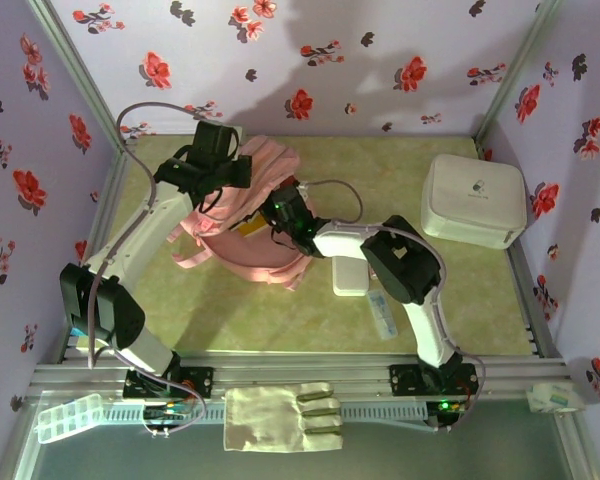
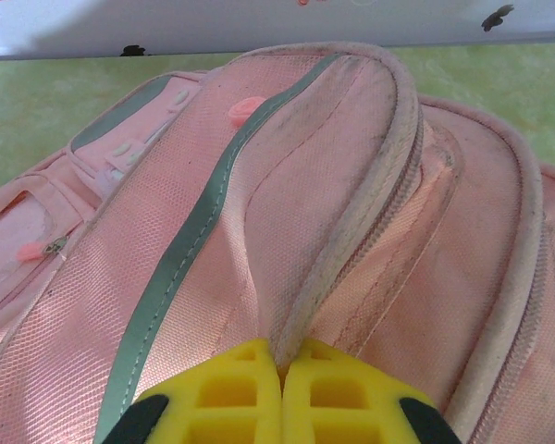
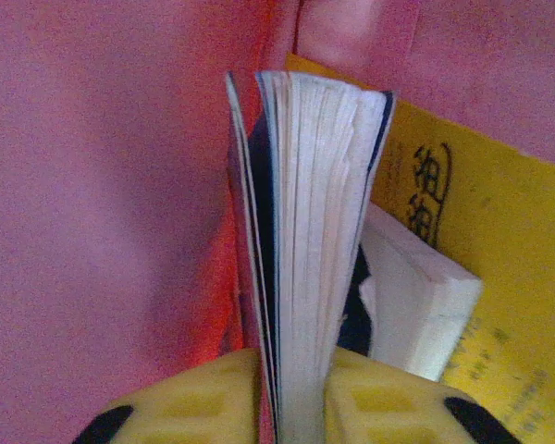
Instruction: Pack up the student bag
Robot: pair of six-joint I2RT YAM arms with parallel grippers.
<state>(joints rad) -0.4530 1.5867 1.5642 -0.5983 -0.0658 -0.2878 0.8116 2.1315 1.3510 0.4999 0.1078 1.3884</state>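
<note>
Lying: the backpack [image 1: 265,170] lay on the green worktop [image 1: 240,320], toward the back left, with both arms reaching to it.
Look: soft pink woven fabric with a grey-green strip down one panel, pale grubby piping along the seams, zip tracks, and pink straps hanging off its near-left side.
Inside: the lining was deep pink; a yellow booklet [image 3: 499,250] with dark printed characters leaned there beside a white block of pages [image 3: 412,305].
Left arm [image 1: 130,250]: rose from its base and bent at the elbow, wrist over the backpack's far end.
Left jaws: pressed together, pinching a raised ridge of piping on the backpack.
Right arm [image 1: 410,265]: folded at the elbow, wrist stretched left into the backpack's opening.
Right jaws: opening around the near edge of a thick book [image 3: 305,231], which stood on edge with its dark cover slightly parted.
Elsewhere: a white box [image 1: 474,200] sat well apart at the back right.
</note>
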